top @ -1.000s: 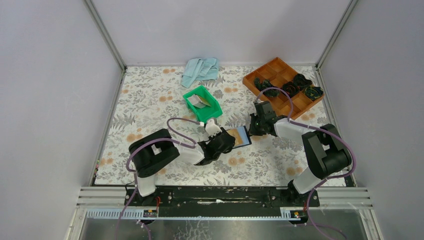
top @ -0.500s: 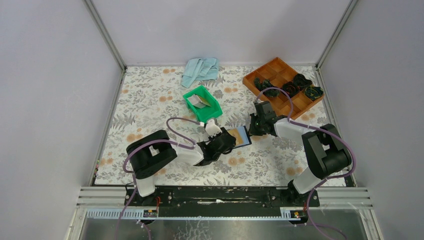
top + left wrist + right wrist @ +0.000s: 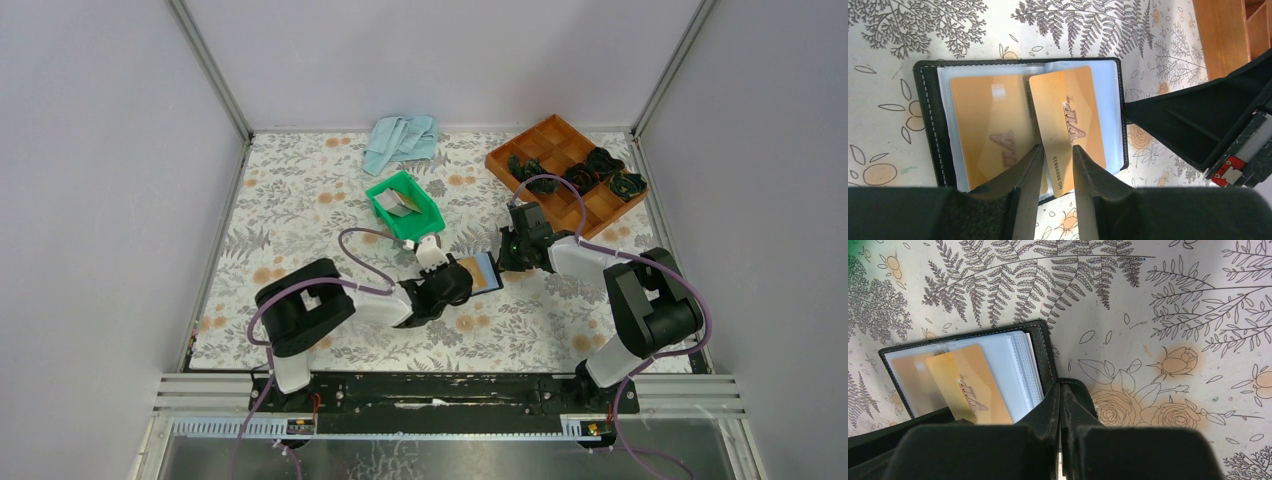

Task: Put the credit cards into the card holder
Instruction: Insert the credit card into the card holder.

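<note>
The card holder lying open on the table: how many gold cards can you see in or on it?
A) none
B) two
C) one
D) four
B: the left wrist view shows one gold card tucked inside the open card holder. A second, tilted VIP card lies over its edge.

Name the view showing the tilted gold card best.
Left wrist: the gold card sits central, lettering readable, over the card holder. Right wrist hides its lower end; top external, a tiny orange patch.
</note>
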`<action>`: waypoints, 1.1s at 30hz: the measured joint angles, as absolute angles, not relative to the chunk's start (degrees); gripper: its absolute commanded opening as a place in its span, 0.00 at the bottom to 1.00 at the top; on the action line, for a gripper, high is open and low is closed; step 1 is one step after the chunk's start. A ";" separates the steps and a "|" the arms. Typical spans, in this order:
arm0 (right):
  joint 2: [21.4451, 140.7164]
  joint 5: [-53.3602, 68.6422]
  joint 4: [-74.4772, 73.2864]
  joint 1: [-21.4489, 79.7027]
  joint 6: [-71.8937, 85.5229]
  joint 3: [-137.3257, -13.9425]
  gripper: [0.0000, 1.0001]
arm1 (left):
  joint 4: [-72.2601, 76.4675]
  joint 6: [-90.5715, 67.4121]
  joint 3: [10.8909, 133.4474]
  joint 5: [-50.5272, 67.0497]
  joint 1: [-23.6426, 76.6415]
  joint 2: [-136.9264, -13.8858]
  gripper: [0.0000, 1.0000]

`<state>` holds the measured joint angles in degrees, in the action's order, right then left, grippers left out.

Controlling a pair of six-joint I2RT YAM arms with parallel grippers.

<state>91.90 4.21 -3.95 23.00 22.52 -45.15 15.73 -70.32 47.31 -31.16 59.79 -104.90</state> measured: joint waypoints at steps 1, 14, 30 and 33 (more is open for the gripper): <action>91.90 4.21 -3.95 23.00 22.52 -45.15 0.00 | 15.31 -70.04 47.68 -31.20 59.79 -105.08 0.36; 91.90 4.25 -3.97 23.00 22.50 -45.17 0.00 | 12.01 -66.24 51.33 -31.14 59.79 -106.72 0.36; 92.44 4.03 -4.75 22.98 21.89 -46.11 0.00 | 8.60 -62.37 56.21 -31.35 59.79 -109.36 0.36; 92.55 3.95 -4.84 22.98 21.69 -46.26 0.00 | 8.14 -61.98 57.01 -31.38 59.79 -109.82 0.36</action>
